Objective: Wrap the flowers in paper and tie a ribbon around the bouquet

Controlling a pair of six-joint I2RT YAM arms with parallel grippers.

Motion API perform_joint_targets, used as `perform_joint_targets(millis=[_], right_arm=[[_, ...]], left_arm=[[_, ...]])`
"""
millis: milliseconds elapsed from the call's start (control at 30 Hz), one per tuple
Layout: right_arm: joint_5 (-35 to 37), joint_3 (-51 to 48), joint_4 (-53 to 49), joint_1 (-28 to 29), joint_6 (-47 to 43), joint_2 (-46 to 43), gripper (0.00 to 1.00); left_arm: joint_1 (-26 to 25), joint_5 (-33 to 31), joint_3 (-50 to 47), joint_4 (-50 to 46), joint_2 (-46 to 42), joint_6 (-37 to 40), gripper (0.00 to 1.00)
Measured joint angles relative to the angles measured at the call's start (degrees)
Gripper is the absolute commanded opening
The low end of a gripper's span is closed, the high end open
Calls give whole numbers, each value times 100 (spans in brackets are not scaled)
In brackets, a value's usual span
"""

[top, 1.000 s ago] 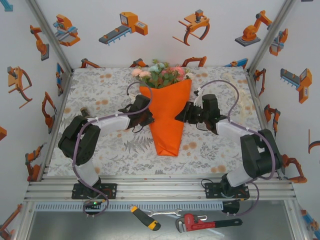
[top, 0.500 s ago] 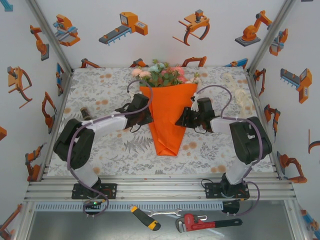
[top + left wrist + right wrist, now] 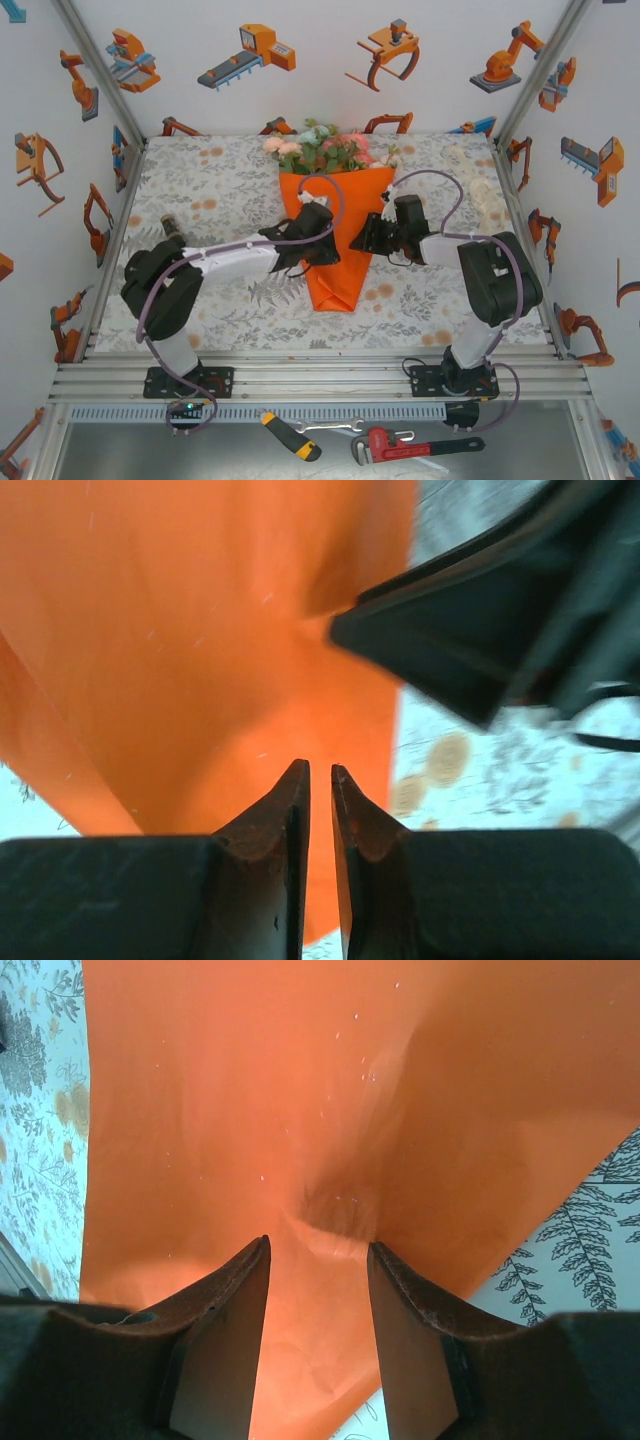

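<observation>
Your left gripper (image 3: 320,770) hangs over the paper (image 3: 200,660), jaws almost together with a thin slit between; whether it pinches anything cannot be told. Your right gripper (image 3: 318,1242) stands spread, puckered paper just ahead of its tips. The flowers (image 3: 325,148) lie beyond both grippers.

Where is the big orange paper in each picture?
Top external: the paper lies mid-picture on the flowery tablecloth, narrowing toward the bottom.
Left wrist: the paper is at the upper left and centre.
Right wrist: the paper spreads across the top and middle.
Shared landmark: that flowery tablecloth at the paper's edge.
</observation>
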Motion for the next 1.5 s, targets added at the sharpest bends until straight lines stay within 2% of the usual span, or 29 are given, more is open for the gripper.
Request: perform_joint_targets(millis=[233,467,833,1100,1200,1267,1400,1500], right_arm=[[-68,162,-9,-313,275,103,44],[-275,732,501,-763,876,970,43],[-494,2074,817,-1462,1266,2107,43],[-529,3257,282,-1847,1185,2660,43],[-629,3307,-59,-1845,1001,2448,43],[-671,2988,-203,-1814,894,1961,43],[-693,1624,-131,-1657,859,363,43],[-581,590,103,-1156,949,-734,35]], left_arm=[[28,190,-820,269,-48,-343,18],[24,201,-1320,660,-315,-643,18],[-11,98,-1550,837,-501,-758,18],[-50,2,-1644,824,-586,-776,18],[-61,-13,-1644,824,-586,-776,18],[-63,-17,-1644,826,-586,-776,18],[-66,-35,-1639,822,-586,-774,18],[-74,-42,-1617,804,-584,-772,18]])
